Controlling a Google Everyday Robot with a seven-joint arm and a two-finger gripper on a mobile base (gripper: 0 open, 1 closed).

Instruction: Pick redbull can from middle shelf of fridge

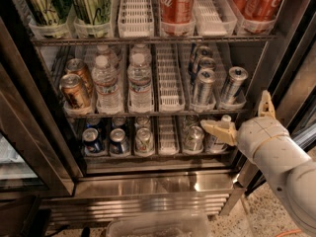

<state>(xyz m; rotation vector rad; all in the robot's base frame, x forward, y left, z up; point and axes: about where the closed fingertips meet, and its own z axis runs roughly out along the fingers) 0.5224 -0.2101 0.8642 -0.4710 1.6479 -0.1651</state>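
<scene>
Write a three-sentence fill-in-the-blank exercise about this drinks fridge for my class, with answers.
The redbull can stands on the ___ shelf of the fridge.
The open gripper hovers before the ___ shelf, at its right end.
The cola cans on the top shelf are ___.
Answers: middle, bottom, red.

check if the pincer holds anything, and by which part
Nothing is held: the pale two-finger pincer is open, just below the nearest slim silver-and-blue redbull can.
</scene>
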